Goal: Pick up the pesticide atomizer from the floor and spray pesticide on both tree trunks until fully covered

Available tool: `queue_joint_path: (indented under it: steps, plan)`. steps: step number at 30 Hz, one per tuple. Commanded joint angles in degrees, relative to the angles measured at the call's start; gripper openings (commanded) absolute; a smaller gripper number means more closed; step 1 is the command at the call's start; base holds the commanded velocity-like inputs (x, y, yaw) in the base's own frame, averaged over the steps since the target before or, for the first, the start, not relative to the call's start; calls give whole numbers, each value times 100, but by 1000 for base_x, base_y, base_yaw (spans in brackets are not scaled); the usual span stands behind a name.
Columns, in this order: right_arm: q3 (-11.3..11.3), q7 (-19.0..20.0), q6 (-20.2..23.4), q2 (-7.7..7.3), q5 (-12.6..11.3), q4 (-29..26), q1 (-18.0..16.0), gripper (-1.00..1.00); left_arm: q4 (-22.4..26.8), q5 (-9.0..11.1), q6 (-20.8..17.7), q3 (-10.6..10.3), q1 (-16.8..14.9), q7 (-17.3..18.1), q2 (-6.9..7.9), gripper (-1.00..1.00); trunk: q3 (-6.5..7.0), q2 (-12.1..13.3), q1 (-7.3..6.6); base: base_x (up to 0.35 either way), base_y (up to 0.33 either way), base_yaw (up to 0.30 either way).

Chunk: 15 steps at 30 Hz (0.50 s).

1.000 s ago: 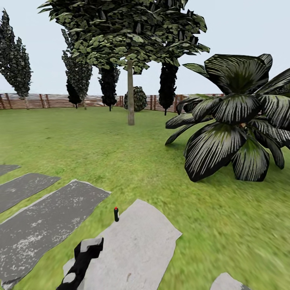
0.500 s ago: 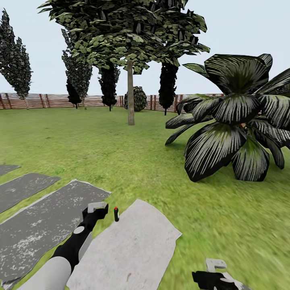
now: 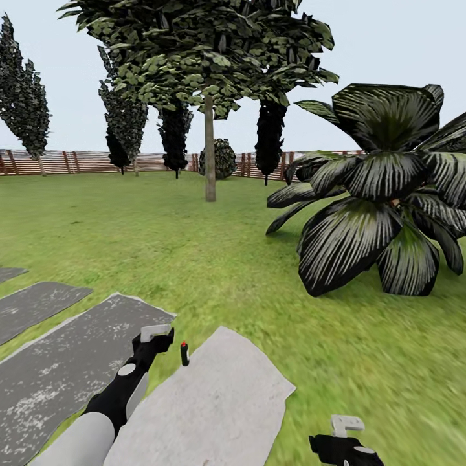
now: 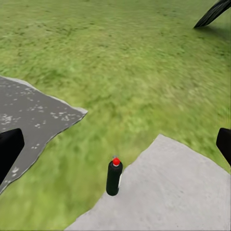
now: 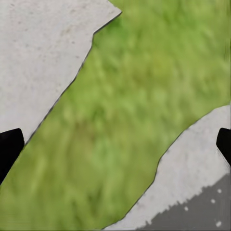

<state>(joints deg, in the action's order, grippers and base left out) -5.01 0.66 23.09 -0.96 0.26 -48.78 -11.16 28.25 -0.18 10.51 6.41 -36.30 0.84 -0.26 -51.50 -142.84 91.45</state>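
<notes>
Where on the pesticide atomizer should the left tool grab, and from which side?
Grip the dark upright body of the pesticide atomizer below its red cap, coming in level from the left tool side. It stands upright at the stone slab's edge, so the fingers can probably straddle it.

atomizer [image 3: 184, 353] right of left tool [image 3: 157, 334], upright

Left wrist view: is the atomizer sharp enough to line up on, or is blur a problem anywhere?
Left wrist view: the pesticide atomizer reads crisp, red cap distinct, grass around it soft. Right wrist view: grass heavily smeared, stone slab edges clear. Head view: near lawn streaky, the tree trunk sharp.
</notes>
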Motion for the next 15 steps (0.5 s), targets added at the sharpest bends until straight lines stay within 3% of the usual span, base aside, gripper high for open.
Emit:
queue_joint_path:
  steps: [1,11,15]
  plan:
    - [0,0,1,0,0,0,0,100,-1,0,1,0,0,1,0,100,0,0,0,326,0,0]
    - [0,2,2,7,0,0,0,100,-4,-1,15,1,0,2,0,100,0,0,0,322,0,0]
    - [3,4,2,15,0,4,0,100,5,-7,20,-3,0,-3,0,100,0,0,0,113,0,0]
